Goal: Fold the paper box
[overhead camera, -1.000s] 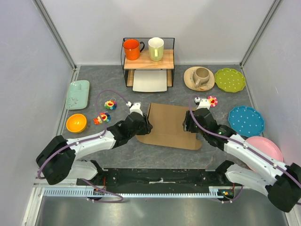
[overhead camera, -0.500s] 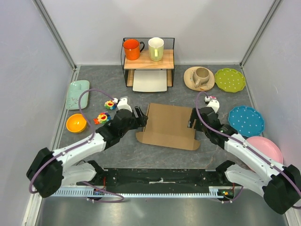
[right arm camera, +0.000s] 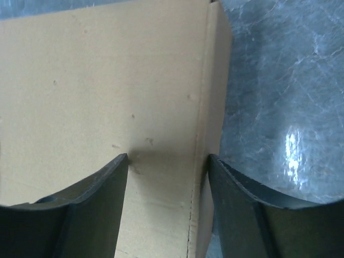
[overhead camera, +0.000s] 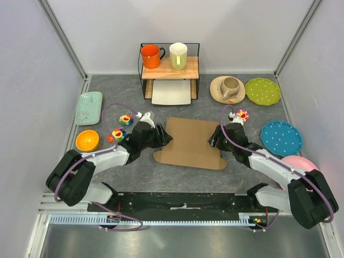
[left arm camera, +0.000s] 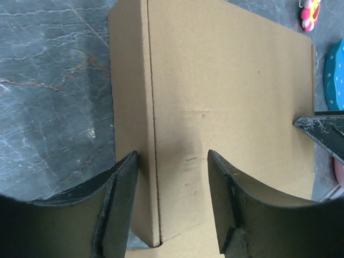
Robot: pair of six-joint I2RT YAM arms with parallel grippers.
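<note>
- Grey marbled table [overhead camera: 177, 177] carries the paper box [overhead camera: 191, 142], which stands with its side walls up at its middle, between the left arm [overhead camera: 102, 158] and the right arm [overhead camera: 269, 164].
- Left jaws stand parted astride the box's left side crease and grip nothing. Right jaws stand the same way over the right crease.
- Probably they are placed so in order to pinch the box's two side edges.
- Wrist views show the creases closely; only the top view shows the whole outline of the box.

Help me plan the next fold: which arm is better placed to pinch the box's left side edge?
Left. The left claw, open, straddles that edge; the right claw, also open, sits at the opposite edge of the box.
</note>
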